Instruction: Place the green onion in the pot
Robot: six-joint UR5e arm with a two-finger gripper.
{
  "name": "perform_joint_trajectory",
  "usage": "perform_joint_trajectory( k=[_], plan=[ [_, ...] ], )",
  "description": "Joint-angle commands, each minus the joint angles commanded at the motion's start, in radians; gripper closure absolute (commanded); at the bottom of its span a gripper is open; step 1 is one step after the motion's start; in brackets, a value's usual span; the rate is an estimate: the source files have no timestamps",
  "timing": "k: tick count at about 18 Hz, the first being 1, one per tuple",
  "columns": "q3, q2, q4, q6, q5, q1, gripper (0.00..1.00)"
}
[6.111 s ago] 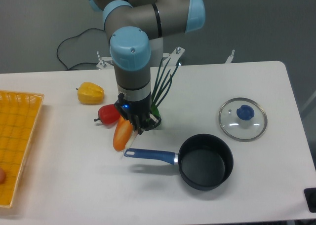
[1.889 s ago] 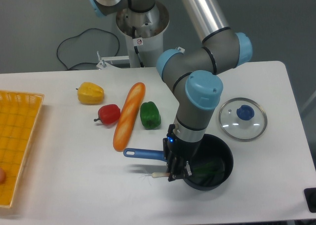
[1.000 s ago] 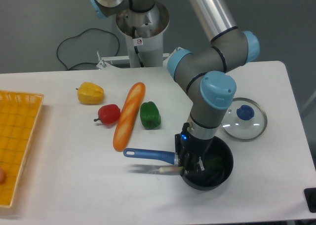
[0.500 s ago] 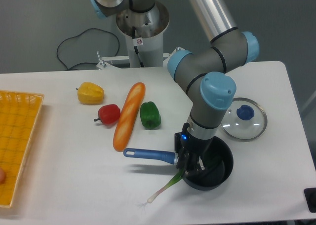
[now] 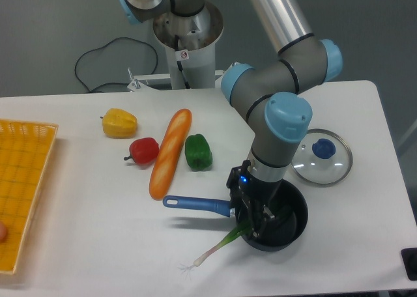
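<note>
Camera's fixed view shows the white table (image 5: 339, 108) with the arm reaching down toward its near edge, right of the middle. Near that edge sits the pot (image 5: 287, 222), its blue handle pointing toward the table's left edge. The gripper (image 5: 255, 213) hangs low over the pot's left rim. Its fingers are parted, though dark metal against the dark pot makes the gap faint.

The green onion (image 5: 218, 246) lies slantwise across that same rim, its long axis running from the pot's inside down toward the near-left. Its white rooted end sticks out in the air above the tabletop, outside the pot, near the front edge; its green leaves go in under the gripper and are lost against the black interior. So the stalk is half in, half out, and it trails away from the fingers toward the near-left. I judge the placing not finished: the bulb end must yet come over the rim.
</note>
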Motion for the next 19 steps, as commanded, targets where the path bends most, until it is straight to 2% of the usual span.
perform_joint_trajectory(
  k=[4, 7, 11, 16, 19],
  plan=[
    [-0.035, 0.046, 0.002, 0.008, 0.043, 0.022, 0.00],
    [-0.049, 0.081, -0.002, 0.012, 0.202, 0.017, 0.00],
    [-0.063, 0.086, -0.008, 0.002, 0.415, -0.009, 0.00],
    [-0.080, 0.083, -0.073, -0.002, 0.434, 0.022, 0.00],
    [-0.089, 0.080, -0.092, 0.000, 0.428, 0.055, 0.00]
  ],
)
